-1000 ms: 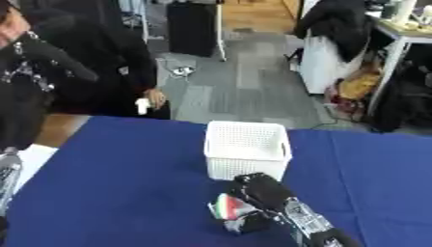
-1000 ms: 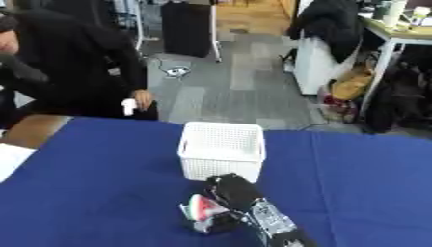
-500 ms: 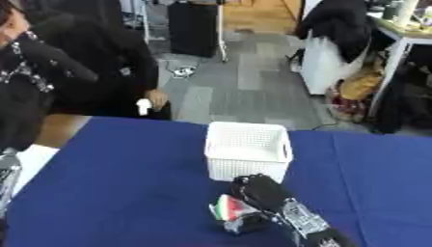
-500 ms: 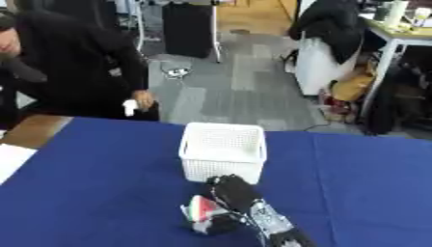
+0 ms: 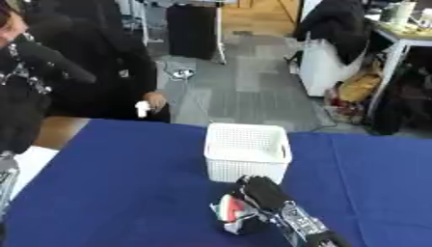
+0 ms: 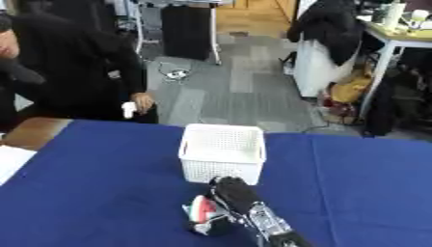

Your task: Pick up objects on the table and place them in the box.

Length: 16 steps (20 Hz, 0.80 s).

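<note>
From the left eye view, the robot's right hand (image 5: 256, 192) comes in from the lower right over the blue tablecloth (image 5: 110, 193), its black fingers curled round a small object (image 5: 228, 210) showing red, white and a bit of green. What the object is I can't make out. It sits low at the cloth, just in front of the white perforated basket (image 5: 247, 152), which stands upright near the middle of the table, close to the hand but apart from it. A silver part at the lower left edge (image 5: 6, 181) may belong to the left arm; its hand shows raised at the upper left

From the right eye view, the same hold: the right hand (image 6: 229, 190) is closed on the red-and-white object (image 6: 202, 210), which lies to the hand's left, just short of the basket's (image 6: 221, 150) near wall
</note>
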{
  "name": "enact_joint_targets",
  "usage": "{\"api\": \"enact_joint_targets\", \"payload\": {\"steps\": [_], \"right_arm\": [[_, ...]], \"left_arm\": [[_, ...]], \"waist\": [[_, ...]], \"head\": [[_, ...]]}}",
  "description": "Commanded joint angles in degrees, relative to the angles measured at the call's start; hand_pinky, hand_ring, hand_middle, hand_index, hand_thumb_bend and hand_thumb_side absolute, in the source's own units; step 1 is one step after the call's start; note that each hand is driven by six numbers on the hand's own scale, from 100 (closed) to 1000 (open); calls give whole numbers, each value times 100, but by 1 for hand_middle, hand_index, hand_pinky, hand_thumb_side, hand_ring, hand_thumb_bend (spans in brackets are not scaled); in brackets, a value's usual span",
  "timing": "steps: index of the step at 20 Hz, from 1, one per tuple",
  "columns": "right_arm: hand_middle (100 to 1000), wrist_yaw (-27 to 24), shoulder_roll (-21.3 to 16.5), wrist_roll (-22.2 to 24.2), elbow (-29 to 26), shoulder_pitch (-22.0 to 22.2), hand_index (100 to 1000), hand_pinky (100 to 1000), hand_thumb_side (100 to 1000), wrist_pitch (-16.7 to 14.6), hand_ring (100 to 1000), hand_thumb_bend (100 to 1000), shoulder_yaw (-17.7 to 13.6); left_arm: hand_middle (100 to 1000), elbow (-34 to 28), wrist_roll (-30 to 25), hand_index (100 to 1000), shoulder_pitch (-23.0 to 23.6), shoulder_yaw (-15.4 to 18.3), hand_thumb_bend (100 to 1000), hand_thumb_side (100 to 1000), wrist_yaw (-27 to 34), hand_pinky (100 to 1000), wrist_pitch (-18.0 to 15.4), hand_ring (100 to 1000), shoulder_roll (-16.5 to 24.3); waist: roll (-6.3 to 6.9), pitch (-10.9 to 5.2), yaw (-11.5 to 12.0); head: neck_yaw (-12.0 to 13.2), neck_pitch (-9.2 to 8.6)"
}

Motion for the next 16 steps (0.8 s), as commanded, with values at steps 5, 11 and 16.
{"api": "enact_joint_targets", "payload": {"steps": [5,11,16], "right_arm": [[194,-748,-117,-819,-121,-39,376,100,472,-335,100,560,-13],[205,-915,-106,-1121,-140,-7,411,100,413,-412,100,564,-13],[210,-1184,-89,-1081,-295,26,429,100,411,-357,100,568,-26]], "left_arm": [[721,-95,-31,674,-100,5,127,847,14,610,-1,580,66],[721,-91,-49,674,-94,7,127,848,19,610,3,580,66],[721,-91,-54,674,-91,7,127,848,25,610,7,580,69]], "waist": [[26,-38,-14],[25,-38,-12],[24,-41,-12]], "head": [[-75,-58],[-87,-66],[-97,-72]]}}
